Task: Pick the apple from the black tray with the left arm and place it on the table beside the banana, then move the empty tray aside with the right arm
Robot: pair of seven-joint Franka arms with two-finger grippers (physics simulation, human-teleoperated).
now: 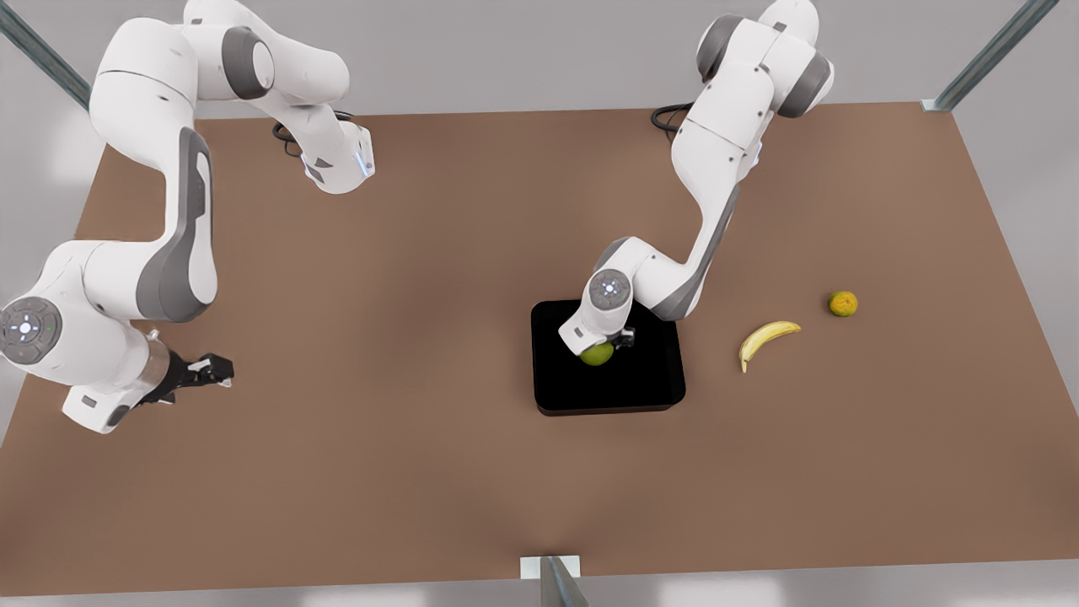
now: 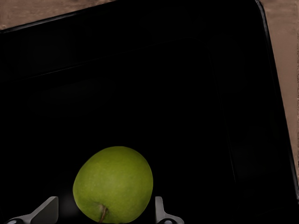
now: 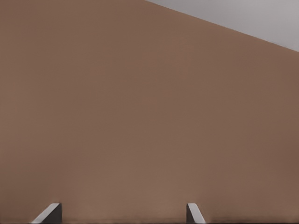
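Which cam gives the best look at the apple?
Left wrist view: the apple sits close up, stem visible, between the open left claw fingers. In the front view it is small and partly hidden under that arm, on the black tray.

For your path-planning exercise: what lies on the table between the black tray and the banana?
Nothing: in the front view, bare table separates the black tray from the banana.

yellow-green apple (image 2: 113,183) between the left claw's (image 2: 105,213) grey fingertips, on a glossy black tray (image 1: 649,379). yellow banana (image 1: 764,338), orange-yellow fruit (image 1: 843,303), plain brown table (image 1: 379,354). white arms, grey panels.
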